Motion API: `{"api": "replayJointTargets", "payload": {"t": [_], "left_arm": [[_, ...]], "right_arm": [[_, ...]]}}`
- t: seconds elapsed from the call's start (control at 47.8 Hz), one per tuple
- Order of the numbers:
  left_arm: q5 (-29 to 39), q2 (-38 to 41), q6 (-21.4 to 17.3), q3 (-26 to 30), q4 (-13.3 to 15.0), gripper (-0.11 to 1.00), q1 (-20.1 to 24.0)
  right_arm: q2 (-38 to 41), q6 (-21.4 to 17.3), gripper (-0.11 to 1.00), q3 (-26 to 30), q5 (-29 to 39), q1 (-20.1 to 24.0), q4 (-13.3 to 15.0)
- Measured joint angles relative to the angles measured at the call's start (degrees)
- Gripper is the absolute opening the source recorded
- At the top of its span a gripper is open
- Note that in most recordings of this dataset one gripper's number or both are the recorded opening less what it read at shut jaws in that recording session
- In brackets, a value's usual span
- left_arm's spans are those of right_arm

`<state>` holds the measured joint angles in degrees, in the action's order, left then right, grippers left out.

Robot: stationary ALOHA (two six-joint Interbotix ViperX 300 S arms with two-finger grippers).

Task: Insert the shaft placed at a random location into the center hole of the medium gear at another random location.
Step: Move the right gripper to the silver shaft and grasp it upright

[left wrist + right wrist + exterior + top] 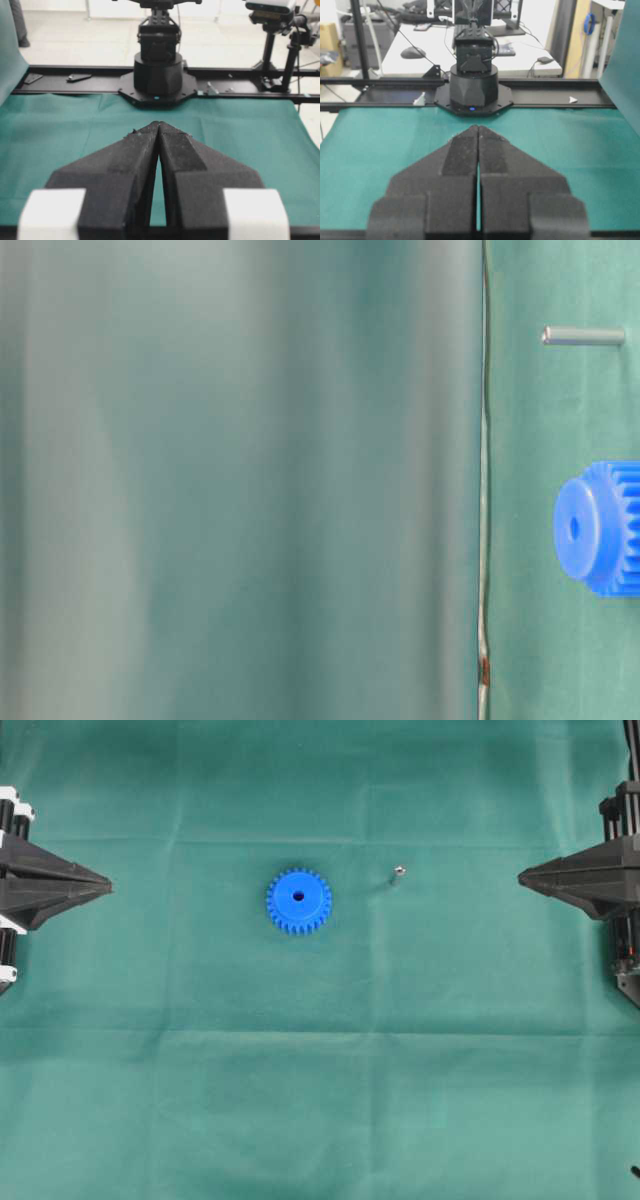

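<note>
Shaft stands right of blue gear, apart.

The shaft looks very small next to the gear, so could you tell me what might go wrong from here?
1. The shaft stands upright, thin and apart from the medium gear; a slightly off pinch could topple it.
2. The center hole looks barely wider than the pin, so a tilted grasp may jam.
3. The gear sits loose on the green cloth and may slide under pressure.
</note>
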<state>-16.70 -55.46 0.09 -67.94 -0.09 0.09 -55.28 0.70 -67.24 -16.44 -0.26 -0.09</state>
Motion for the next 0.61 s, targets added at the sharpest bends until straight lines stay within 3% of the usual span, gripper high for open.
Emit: {"api": "replayJointTargets", "payload": {"t": [0.251, 0.481, 0.606], "left_arm": [[3.6, -0.18, 0.09, 0.53, -0.53, 0.0, -0.35], [4.13, -0.35, 0.09, 0.62, -0.62, 0.0, -0.35], [4.57, -0.35, 0.18, 0.62, -0.62, 0.0, -0.35]], "right_arm": [[0.44, 0.0, 0.01, 0.7, 2.46, -2.72, -0.09], [5.98, 0.0, 0.01, 0.79, 2.37, -5.45, -0.09], [11.25, 0.09, 0.2, 0.79, 0.62, -7.21, 0.0]]}}
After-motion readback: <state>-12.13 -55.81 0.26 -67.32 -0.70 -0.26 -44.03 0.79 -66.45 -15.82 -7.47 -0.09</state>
